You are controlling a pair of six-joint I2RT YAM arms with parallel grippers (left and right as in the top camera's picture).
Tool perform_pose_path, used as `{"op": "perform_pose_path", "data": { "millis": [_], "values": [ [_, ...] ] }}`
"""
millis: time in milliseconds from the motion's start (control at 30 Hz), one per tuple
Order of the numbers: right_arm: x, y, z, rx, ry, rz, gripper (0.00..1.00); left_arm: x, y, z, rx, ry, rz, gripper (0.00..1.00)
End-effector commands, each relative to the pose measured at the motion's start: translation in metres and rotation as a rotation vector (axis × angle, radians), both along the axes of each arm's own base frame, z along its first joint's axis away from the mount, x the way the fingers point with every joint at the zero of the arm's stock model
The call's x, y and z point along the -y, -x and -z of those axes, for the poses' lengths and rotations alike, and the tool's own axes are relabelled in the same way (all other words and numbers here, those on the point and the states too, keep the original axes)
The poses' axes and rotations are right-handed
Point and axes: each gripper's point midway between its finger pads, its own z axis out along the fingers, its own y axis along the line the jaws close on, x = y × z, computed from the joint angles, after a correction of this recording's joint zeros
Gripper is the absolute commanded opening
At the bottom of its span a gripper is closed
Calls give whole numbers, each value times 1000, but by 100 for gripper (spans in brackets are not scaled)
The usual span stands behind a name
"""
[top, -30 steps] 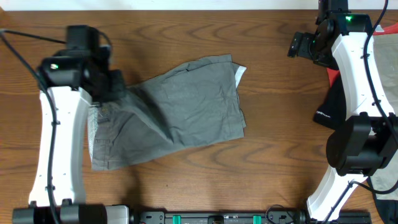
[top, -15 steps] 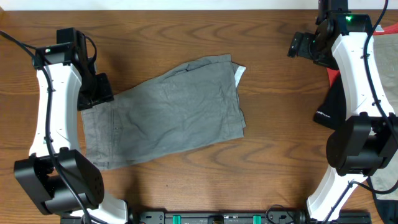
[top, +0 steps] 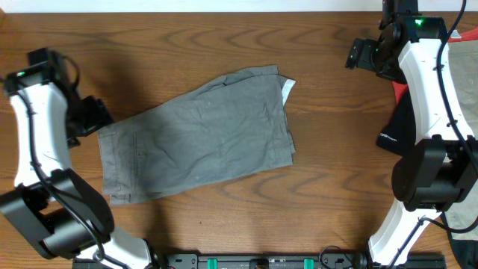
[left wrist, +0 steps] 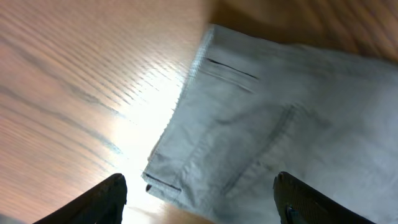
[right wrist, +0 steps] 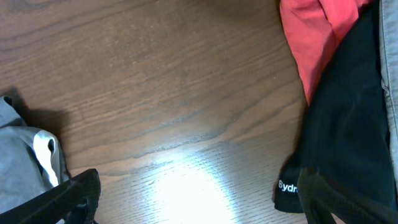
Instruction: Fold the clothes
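Grey-olive cotton shorts (top: pixel 202 134) spread flat on brown wooden table (top: pixel 224 37), left gripper (left wrist: pixel 199 190) wide apart, empty, over their left end, right gripper (right wrist: pixel 199 199) wide apart, empty, near red-orange fabric garment (right wrist: pixel 311 37), black logo-printed garment (right wrist: pixel 348 124)

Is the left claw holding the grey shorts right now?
No, the left gripper stands open and the shorts lie flat on the table.

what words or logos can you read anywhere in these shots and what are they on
"ydr", after a small round mark, the rest hidden: white print on the black garment, right wrist view.
The same print in the overhead view: too small to read.
Grey shorts: no readable text; the white tag at their edge is too small to tell.
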Motion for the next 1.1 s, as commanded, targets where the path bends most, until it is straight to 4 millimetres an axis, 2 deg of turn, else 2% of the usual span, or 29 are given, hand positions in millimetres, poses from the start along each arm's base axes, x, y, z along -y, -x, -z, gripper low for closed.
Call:
{"op": "perform_pose_path", "data": {
  "millis": [0,133,267,467,633,867,1067],
  "values": [
    [3,1,1,-2,-5,20,99,-5,4,19,9,148,-95,79],
    [3,1,1,-2,-5,20,99,-27,14,34,-13,173,-153,79],
    [3,1,1,-2,-5,20,99,-39,22,49,-38,203,-180,80],
    [3,1,1,-2,-5,20,99,-20,7,63,46,409,-111,79],
    [3,1,1,-2,-5,20,99,-14,-1,70,77,460,-77,79],
    [3,1,1,-2,-5,20,99,-12,3,79,63,471,-61,79],
    [3,1,1,-2,-5,20,99,-7,18,94,19,463,-24,79]
  ]
}}
